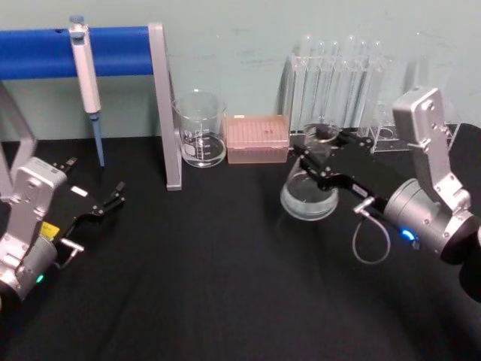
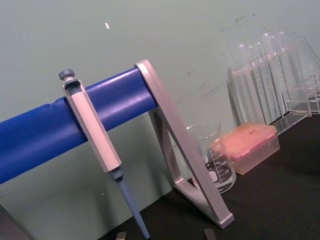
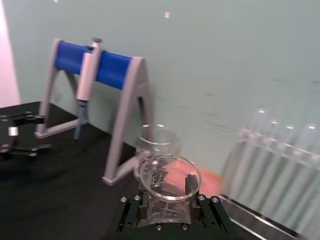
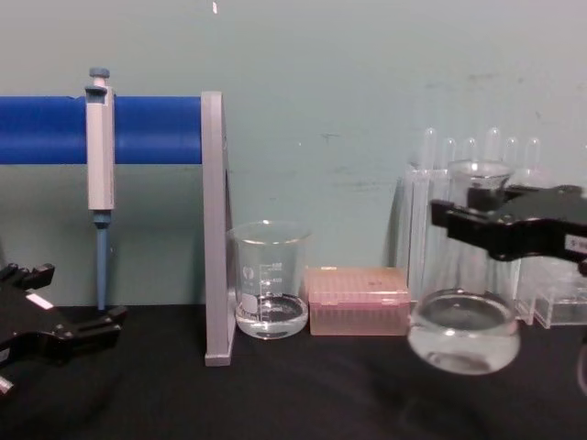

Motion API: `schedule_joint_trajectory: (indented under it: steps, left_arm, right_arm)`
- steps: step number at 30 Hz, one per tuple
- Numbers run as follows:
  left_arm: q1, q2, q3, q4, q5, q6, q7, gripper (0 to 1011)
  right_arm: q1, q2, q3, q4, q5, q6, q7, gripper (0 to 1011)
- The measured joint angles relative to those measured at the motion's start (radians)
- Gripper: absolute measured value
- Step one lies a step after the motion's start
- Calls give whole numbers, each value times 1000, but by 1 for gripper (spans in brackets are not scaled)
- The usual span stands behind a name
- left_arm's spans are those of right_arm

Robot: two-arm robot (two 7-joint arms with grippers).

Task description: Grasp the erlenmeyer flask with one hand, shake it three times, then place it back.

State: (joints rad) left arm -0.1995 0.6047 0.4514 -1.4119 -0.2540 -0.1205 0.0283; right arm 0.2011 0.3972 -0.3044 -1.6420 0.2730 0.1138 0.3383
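Flask position: the erlenmeyer flask (image 1: 307, 197) is held by its neck, roughly upright, in front of the test tubes (image 1: 338, 75) and to the right of the tip box (image 1: 258, 139). Its base is judged to hang well above the surface (image 1: 225, 263).
Right end effector (image 1: 322, 137): closed on the flask neck just below the flared rim, one finger on either side.
Left end effector (image 1: 96, 174): parked low at the left of the surface, fingers spread, nothing held.
Step in hand: judged to be the shaking.
Technique: a firm grip on the neck is advised. Short swings are to be made at the wrist, with the mouth pointed upward so that the little clear liquid seen in the base is not spilled.
Clearance: the swings are best directed away from the test tubes and tip box nearby.
Set-down: the base is to be lowered flat before release.
Count: one flask, one beaker (image 1: 201, 128), one pipette (image 1: 86, 75), one stand (image 1: 165, 113), one tip box, two end effectors. At least five test tubes are seen, but the exact number cannot be told.
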Motion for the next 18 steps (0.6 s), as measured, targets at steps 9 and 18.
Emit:
schedule_joint_trajectory:
  steps: [9, 18]
  left_arm:
    - [0, 0, 0, 0, 0, 0, 0, 1001]
    - [0, 0, 0, 0, 0, 0, 0, 1001]
  right_arm:
    - [-8, 5, -40, -29, 28, 1, 60, 451]
    - [-8, 20, -84, -51, 58, -1, 107, 451]
